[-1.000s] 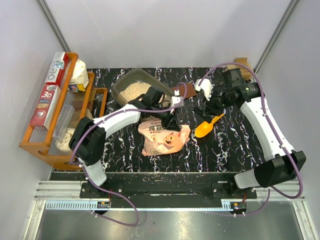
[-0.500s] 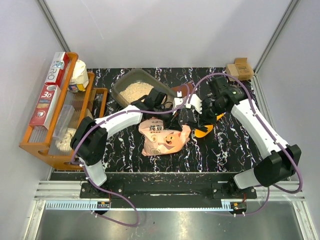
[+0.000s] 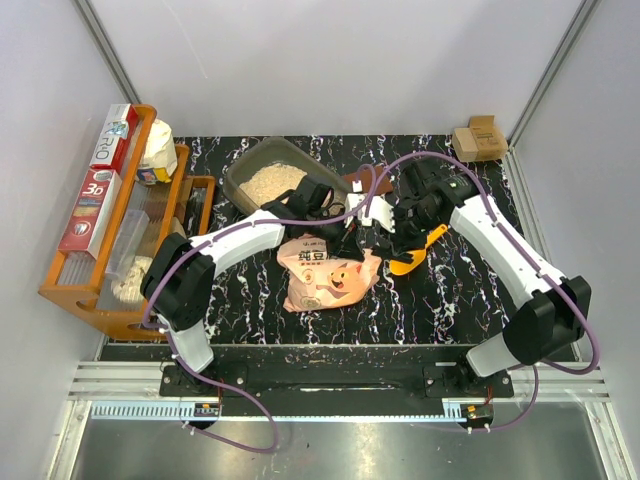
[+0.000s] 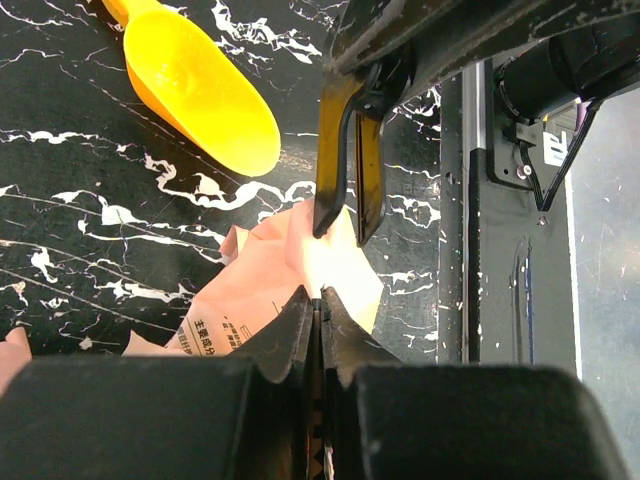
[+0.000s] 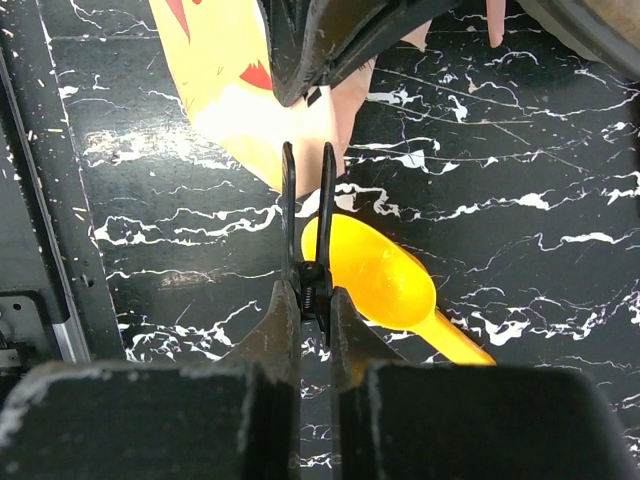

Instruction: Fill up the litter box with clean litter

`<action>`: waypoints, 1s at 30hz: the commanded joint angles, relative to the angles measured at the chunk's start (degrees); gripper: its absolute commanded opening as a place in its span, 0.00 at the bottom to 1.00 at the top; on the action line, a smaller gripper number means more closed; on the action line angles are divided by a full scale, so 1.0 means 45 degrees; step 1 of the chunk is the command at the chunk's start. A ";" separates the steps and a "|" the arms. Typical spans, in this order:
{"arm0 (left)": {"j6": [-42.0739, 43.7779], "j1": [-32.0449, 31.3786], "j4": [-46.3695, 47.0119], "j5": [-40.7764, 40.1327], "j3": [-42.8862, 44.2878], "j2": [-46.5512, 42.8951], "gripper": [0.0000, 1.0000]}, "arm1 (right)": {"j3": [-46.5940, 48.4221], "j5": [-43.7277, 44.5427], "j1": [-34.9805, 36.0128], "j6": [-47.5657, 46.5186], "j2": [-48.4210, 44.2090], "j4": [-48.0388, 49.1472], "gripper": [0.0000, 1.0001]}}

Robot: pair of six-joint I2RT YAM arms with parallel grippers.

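1 scoop (image 3: 412, 260), 1 litter box (image 3: 238, 180) — left gripper (image 4: 316, 300) pinches 1 bag (image 4: 262, 292), right gripper (image 5: 310, 300) 1 clip (image 5: 312, 273)

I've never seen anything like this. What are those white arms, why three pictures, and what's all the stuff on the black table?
It is a robot with two arms, each ending in a two-finger gripper. One picture looks down from above; the other two come from cameras on the wrists. On the black marbled table lie a dark grey plastic litter box holding beige litter, a pink cat-printed bag and a yellow plastic scoop; an orange wooden rack stands at the left. The left gripper is pinched shut on the bag's edge; the right gripper holds a black clip.
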 commanded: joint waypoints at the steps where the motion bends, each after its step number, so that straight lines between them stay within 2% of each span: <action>1: -0.0213 -0.0132 0.1438 0.0198 0.0134 -0.0313 0.01 | 0.0090 0.0199 0.0193 -0.0062 0.0259 0.0114 0.00; 11: -0.0898 -0.0093 0.2103 0.0628 0.0095 -0.0215 0.02 | -0.0126 0.0276 0.0525 0.0327 0.0260 0.0484 0.00; 19: -0.0937 -0.0093 0.2162 0.0510 -0.0179 -0.0293 0.01 | -0.0437 0.1545 0.0447 0.0562 -0.0834 0.1325 0.00; 30: -0.1112 -0.0073 0.2279 0.0491 -0.0238 -0.0332 0.01 | -0.0711 0.0805 0.0056 0.1129 -0.0913 0.1521 0.00</action>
